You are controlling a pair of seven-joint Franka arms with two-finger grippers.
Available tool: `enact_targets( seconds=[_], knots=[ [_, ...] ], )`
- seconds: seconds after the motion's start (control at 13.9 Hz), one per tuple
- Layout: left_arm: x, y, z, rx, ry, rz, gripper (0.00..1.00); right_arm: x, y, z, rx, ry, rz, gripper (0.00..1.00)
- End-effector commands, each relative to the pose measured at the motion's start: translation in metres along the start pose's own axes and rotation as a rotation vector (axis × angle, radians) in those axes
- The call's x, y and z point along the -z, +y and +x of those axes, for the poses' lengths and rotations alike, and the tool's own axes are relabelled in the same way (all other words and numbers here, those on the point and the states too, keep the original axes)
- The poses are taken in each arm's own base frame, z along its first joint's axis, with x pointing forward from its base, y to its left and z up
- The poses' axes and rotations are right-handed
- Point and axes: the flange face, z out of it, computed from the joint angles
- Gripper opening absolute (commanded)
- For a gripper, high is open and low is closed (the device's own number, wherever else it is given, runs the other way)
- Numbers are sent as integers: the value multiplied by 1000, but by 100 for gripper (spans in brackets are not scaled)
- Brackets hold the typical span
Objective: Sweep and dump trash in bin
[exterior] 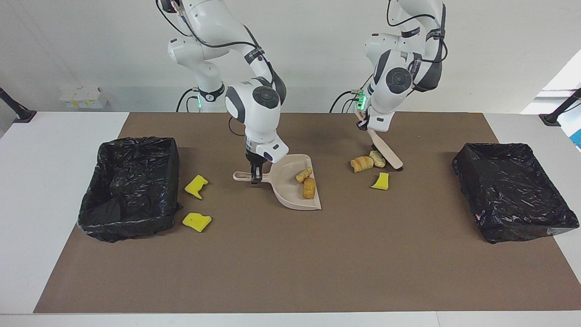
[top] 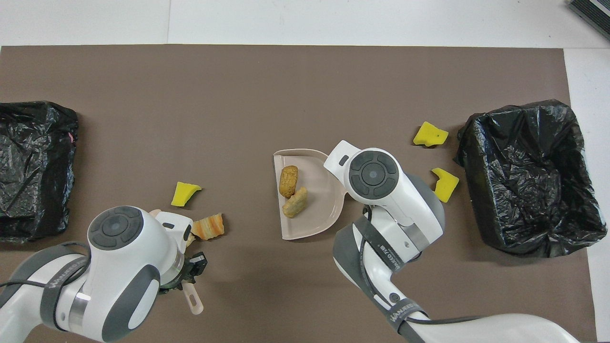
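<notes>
The right hand point(exterior: 255, 178) is clamped tight on the handle of the beige dustpan point(exterior: 290, 193), which sits flat on the brown mat point(exterior: 290, 263) of the tabletop. Two tan bread lumps point(exterior: 307, 182) lie in the pan, just beside that hand, toward the left arm's end. Two yellow sponge pieces point(exterior: 196, 186) lie loose on the mat between the right hand and the black-lined bin point(exterior: 129, 186) at the right arm's end, one near the bin's wall, the other point(exterior: 197, 221) farther from the robots.

Over at the left arm's end, the left hand point(exterior: 364, 126) grips the handle of the beige brush point(exterior: 386, 149), fingers pinched shut on it, the brush slanting down to the mat. Right at the brush head sit two more bread lumps point(exterior: 367, 162), one touching the brush, the striped one beside it. A yellow sponge scrap point(exterior: 380, 181) lies just below them, farther from the robots. The second black-lined bin point(exterior: 515, 190) stands well apart from the left hand.
</notes>
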Motion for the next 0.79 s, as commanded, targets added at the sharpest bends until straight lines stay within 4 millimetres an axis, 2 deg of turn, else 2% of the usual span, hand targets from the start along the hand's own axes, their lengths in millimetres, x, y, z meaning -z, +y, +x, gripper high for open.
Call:
enact_targets(
  seconds=[0.0, 0.22, 0.36, 0.5, 0.72],
  knots=[
    [-12, 46, -1, -6, -12, -59, 0, -7, 3, 17, -38, 31, -9, 0],
    [-7, 88, -4, -24, -4, -153, 0, -8, -2, 32, -38, 33, -9, 0],
    [-14, 108, -24, -97, 31, -166, 0, -10, -2, 34, -44, 32, -7, 0],
    [-24, 138, -48, -251, 103, -210, 0, -9, -1, 33, -46, 33, -9, 0],
    [-14, 156, -66, -314, 122, -229, 0, -9, -1, 35, -59, 34, -8, 0]
  ],
)
